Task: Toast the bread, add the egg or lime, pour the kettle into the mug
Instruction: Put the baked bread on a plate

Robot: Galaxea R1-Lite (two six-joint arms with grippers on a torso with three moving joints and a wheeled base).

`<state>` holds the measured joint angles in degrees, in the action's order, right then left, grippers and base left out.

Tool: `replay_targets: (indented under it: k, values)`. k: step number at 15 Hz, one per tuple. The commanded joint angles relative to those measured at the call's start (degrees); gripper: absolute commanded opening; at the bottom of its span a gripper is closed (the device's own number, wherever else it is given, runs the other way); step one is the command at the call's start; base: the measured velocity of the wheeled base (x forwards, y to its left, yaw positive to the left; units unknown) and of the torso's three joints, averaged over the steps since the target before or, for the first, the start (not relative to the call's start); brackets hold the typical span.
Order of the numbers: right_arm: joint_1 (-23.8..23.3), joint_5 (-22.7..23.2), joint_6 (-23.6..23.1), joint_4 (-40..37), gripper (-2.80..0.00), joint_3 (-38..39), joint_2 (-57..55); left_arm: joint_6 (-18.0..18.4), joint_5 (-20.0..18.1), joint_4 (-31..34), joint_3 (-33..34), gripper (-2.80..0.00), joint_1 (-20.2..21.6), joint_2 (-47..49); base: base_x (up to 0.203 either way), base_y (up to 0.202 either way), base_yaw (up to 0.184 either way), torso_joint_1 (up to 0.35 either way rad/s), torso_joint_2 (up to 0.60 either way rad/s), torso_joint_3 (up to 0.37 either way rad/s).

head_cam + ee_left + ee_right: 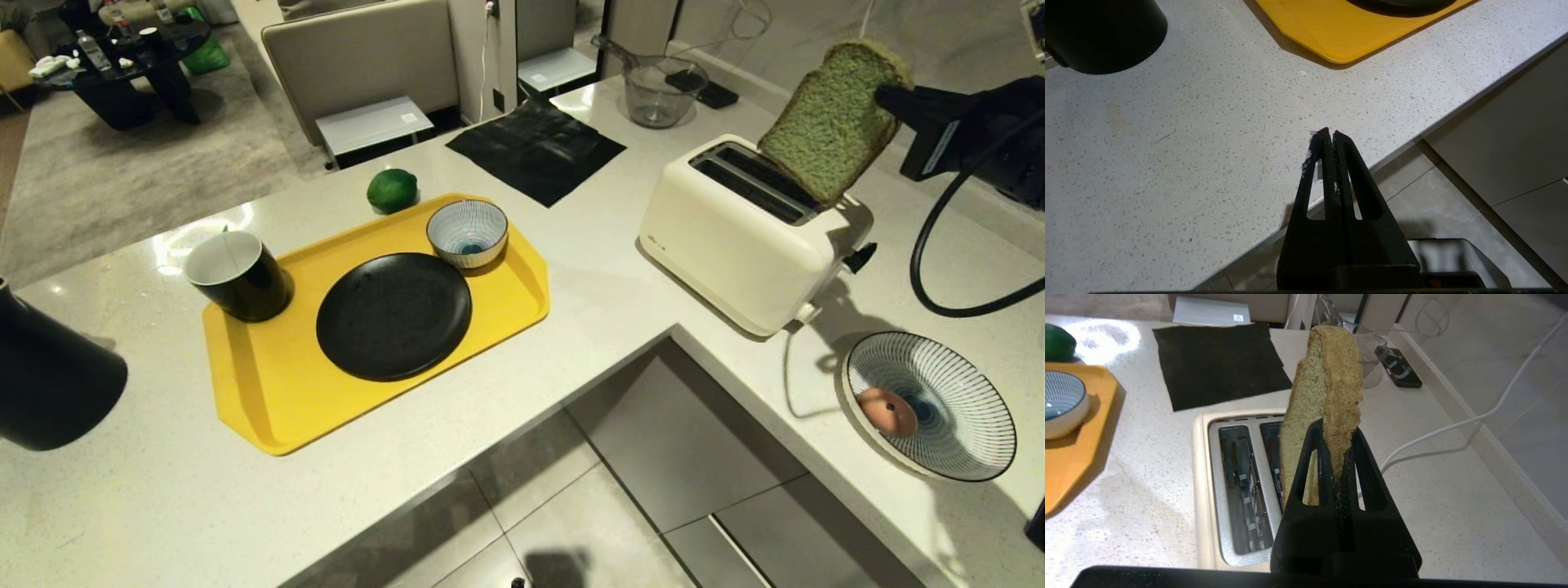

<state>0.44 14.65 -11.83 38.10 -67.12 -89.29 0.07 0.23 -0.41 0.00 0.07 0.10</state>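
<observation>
Above the cream toaster (747,233), the right tool (1337,447) pinches the bread (829,122) by its crust, the slice tilted with its lower corner at the farther of two slots. Over the bare desk (1188,155) near its front edge, the left tool (1329,136) hangs pressed together, empty. One lime (392,189), one mug (237,273), one kettle (49,380), one egg (888,411), two striped bowls.

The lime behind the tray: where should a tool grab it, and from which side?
Come straight down from above and close across the lime's round middle. It sits alone on the counter just behind the yellow tray's far rim, so a low approach from the front would likely meet that rim; its glossy, rounded skin favours a grip at the widest part.
</observation>
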Motion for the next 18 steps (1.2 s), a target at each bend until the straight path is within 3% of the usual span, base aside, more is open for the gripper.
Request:
replay_targets:
  k: [1,6,18]
  values:
    - [0.1,-0.6,0.5,0.2,-2.8,1.2,3.8,0.0,0.0,0.0,0.0,-2.8,0.0,0.0,0.0,0.0,0.0,0.0,0.0,0.0]
    - [0.0,-2.6,5.7,-2.6,-2.8,0.7,7.3,0.0,0.0,0.0,0.0,-2.8,0.0,0.0,0.0,0.0,0.0,0.0,0.0,0.0]
    - [-1.2,-4.5,7.2,-4.3,-2.8,0.8,8.6,0.0,0.0,0.0,0.0,-2.8,0.0,0.0,0.0,0.0,0.0,0.0,0.0,0.0]
